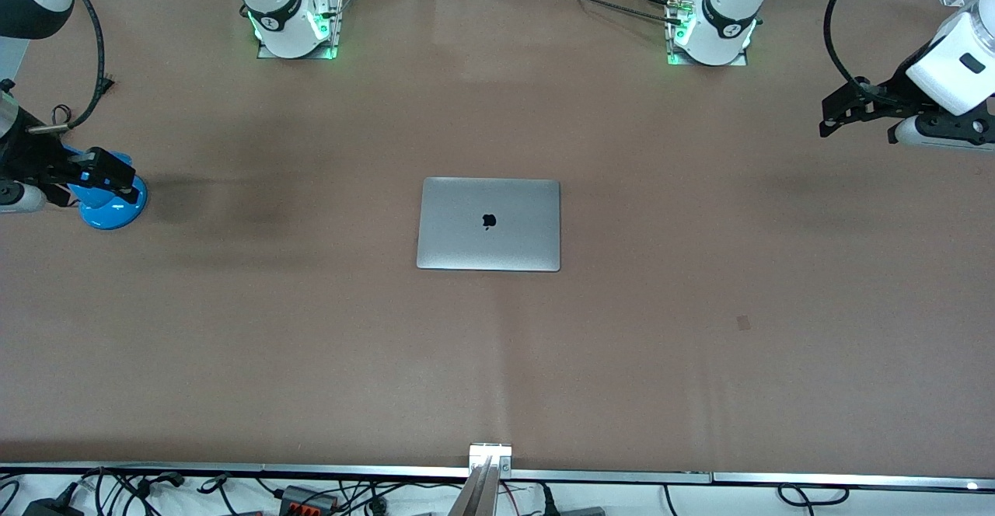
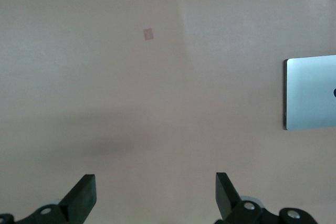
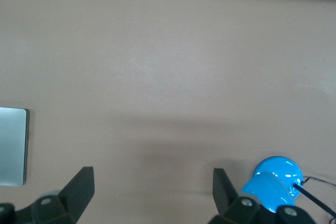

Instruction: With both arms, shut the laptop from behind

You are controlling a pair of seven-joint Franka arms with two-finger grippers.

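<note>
The silver-grey laptop (image 1: pixel 489 224) lies shut and flat in the middle of the table, its lid with the dark apple logo facing up. An edge of it shows in the left wrist view (image 2: pixel 311 93) and in the right wrist view (image 3: pixel 11 145). My left gripper (image 1: pixel 833 116) hangs open and empty over the table at the left arm's end, well away from the laptop; its fingers (image 2: pixel 84 192) stand wide apart. My right gripper (image 1: pixel 109 172) is open and empty at the right arm's end, above a blue object, its fingers (image 3: pixel 79 184) wide apart.
A blue round-based object (image 1: pixel 114 203) stands on the table under the right gripper and shows in the right wrist view (image 3: pixel 275 179). A small patch of tape (image 1: pixel 744 322) lies on the brown table cover, also in the left wrist view (image 2: pixel 148 34). Cables run along the table's near edge.
</note>
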